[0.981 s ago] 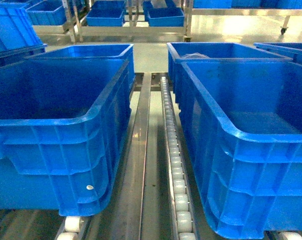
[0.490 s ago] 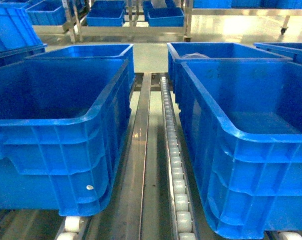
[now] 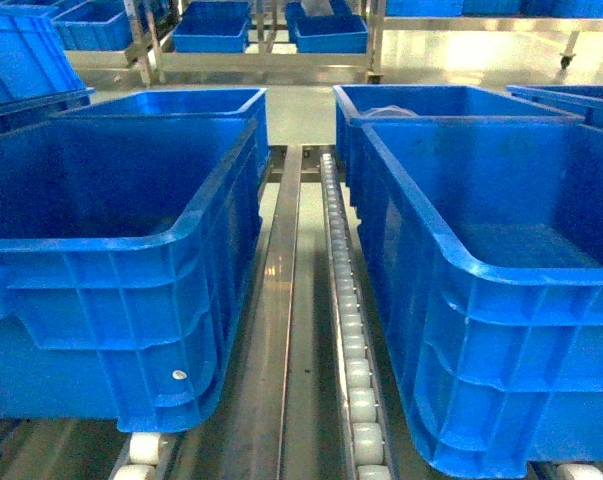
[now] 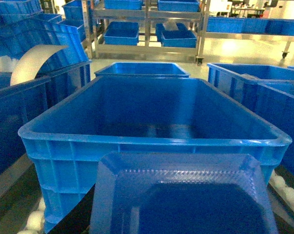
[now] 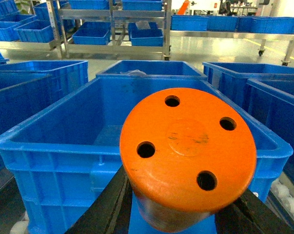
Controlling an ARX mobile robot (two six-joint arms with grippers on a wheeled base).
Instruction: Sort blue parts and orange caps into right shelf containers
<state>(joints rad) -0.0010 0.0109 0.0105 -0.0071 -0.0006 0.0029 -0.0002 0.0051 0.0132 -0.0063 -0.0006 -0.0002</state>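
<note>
No readable text, number, label or brand shows in any view: the blue crates (image 3: 481, 300) carry bare ribbed walls, and the orange cap (image 5: 188, 151) turns only its flat end with four holes to the right wrist camera, its side markings out of sight

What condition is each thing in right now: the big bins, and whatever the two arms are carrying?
Orange cap: gripped in the right pincer, end face toward the camera.
Blue part: held in front of the left wrist camera; pincer itself unseen.
Left crate: upright, open.
Right crate: upright, open.
</note>
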